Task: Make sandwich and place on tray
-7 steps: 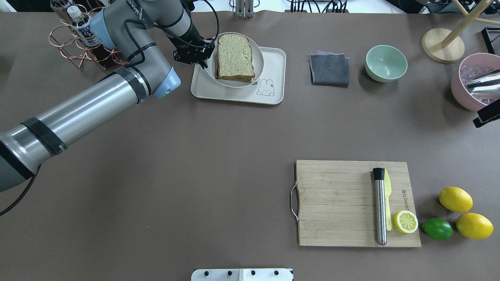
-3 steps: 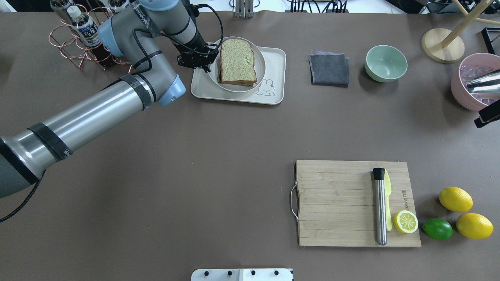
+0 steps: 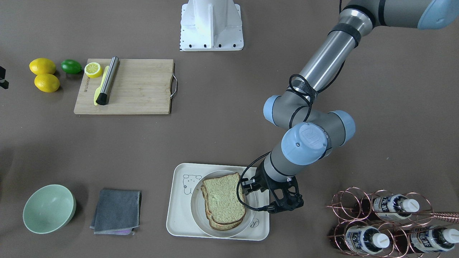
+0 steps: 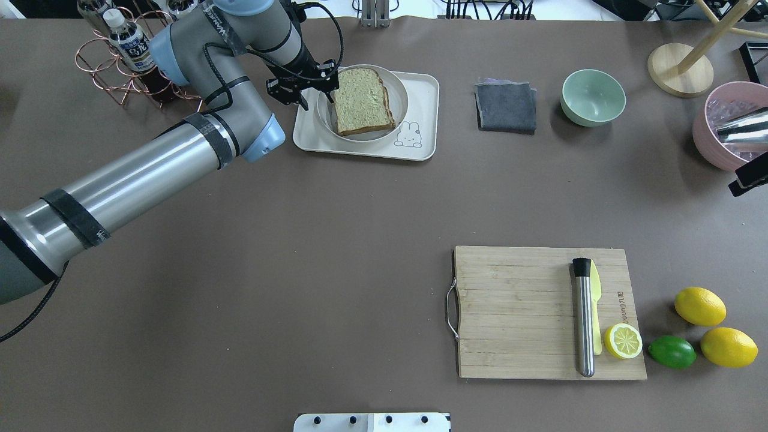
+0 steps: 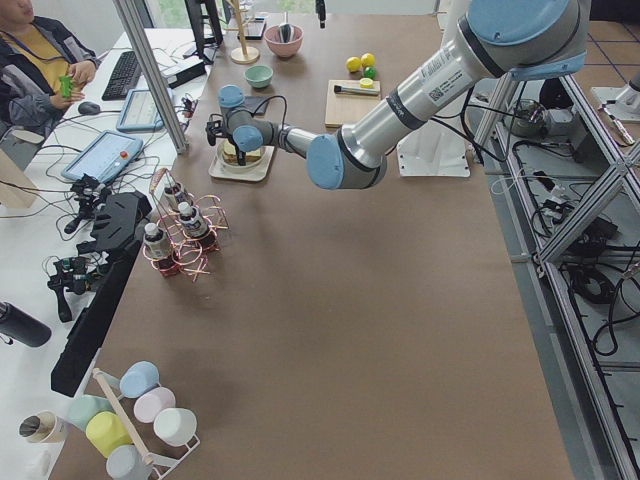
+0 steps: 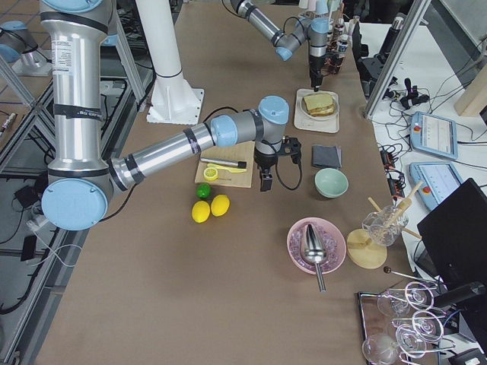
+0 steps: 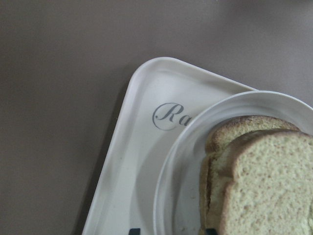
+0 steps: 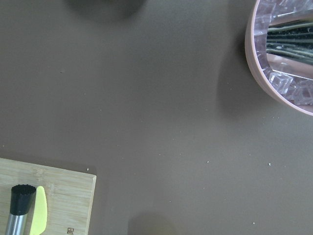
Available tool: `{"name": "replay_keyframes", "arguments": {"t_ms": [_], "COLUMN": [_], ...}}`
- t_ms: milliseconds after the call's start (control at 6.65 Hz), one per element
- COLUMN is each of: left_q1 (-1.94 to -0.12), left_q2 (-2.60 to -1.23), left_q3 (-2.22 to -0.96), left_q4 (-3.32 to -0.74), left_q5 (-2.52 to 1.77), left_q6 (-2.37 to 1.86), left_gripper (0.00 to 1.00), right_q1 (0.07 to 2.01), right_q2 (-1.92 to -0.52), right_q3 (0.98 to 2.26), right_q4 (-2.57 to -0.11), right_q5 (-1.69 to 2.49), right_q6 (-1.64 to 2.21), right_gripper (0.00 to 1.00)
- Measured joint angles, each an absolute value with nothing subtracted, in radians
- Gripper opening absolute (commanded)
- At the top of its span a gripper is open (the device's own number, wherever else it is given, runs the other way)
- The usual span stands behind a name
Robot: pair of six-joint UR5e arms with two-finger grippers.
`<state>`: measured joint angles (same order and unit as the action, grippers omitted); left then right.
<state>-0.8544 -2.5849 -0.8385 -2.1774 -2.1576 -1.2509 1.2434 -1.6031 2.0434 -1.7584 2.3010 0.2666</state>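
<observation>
On tray (image 4: 422, 96) — sandwich (image 4: 362, 102) flat, slightly skewed

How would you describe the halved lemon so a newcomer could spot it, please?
Find the wooden cutting board with a metal handle. At its corner away from the handle, by the steel rod's end, lies the halved yellow lemon. Unlike the whole lemons and green lime nearby, its cut, segmented face shows.

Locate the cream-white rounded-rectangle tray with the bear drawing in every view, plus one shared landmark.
Front-facing: cream-white tray, bottom centre.
Overhead: top, left of centre.
Exterior left: upper left, far along the table.
Exterior right: top, right of centre.
Left wrist: its corner fills the lower middle.
Right wrist: not in view.
Landmark: the round white plate with the brown-crusted bread sandwich resting on it.
</observation>
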Motion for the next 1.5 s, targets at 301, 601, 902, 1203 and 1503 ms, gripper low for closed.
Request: {"name": "replay_keyframes", "arguments": {"t_ms": [301, 601, 902, 1203, 1503], "left_q1": [-0.86, -0.889, -0.962, -1.057, -1.17], "left_q2": [-2.443, -2.29, -2.093, -1.92, -1.743], "left_q3": [-1.086, -1.39, -1.695, -1.885, -2.004], "left_q4": [-2.013, -1.684, -1.464, -1.349, -1.309], "left_q5": [-2.166, -2.172, -2.174, -2.174, -2.175], "left_q6": [-1.223, -1.02, -0.756, -0.509, -0.287], "left_gripper": [0.73, 0.76, 0.96, 0.96, 0.97], "right_q1": [1.243, 1.243, 1.243, 1.243, 1.253], "right_q2": [-1.6, -1.599, -1.592, -1.554, -1.535], "right_q3": [2.039, 2.039, 2.027, 1.969, 1.929], "right_q4": [-1.759, -1.758, -1.755, -1.748, -1.745], "right_q5": [2.301, 2.301, 2.301, 2.301, 2.311], "right_q6": [0.264, 0.262, 0.261, 0.26, 0.246], "right_gripper": [1.0, 1.0, 1.0, 1.0, 1.0]}}
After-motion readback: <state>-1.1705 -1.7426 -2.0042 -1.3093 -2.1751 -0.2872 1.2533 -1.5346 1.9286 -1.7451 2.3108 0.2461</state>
